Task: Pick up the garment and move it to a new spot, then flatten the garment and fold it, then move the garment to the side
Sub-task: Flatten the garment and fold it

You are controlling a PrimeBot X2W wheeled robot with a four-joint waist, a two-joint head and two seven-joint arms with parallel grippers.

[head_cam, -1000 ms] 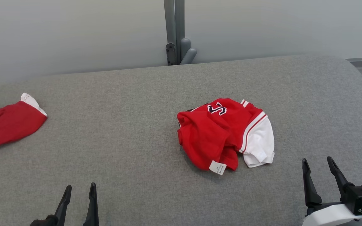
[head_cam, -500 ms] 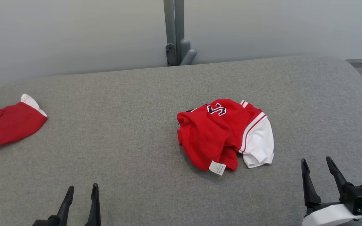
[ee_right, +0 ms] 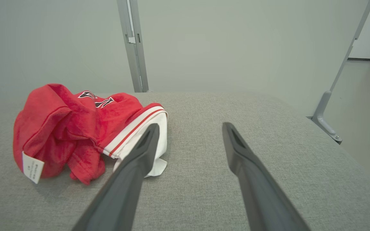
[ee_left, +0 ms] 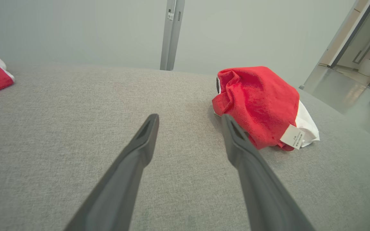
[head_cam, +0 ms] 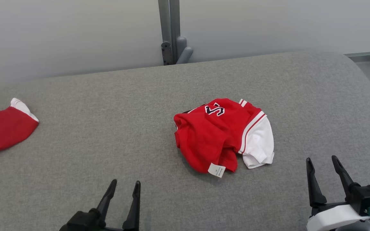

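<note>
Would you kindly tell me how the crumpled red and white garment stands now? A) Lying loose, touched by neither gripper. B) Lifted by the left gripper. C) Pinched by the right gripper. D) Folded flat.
A: the garment lies crumpled on the grey surface, and the left gripper and right gripper are both open, apart from it.

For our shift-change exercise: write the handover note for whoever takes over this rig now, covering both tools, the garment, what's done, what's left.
Left tool: open, empty, near-left of the garment.
Right tool: open, empty, near-right of it.
Garment: crumpled red-and-white heap on the grey surface, touched by neither tool.
Another red piece lies at far left.
Done: nothing visible yet.
Left: pick up, move, flatten, fold, set aside.
</note>
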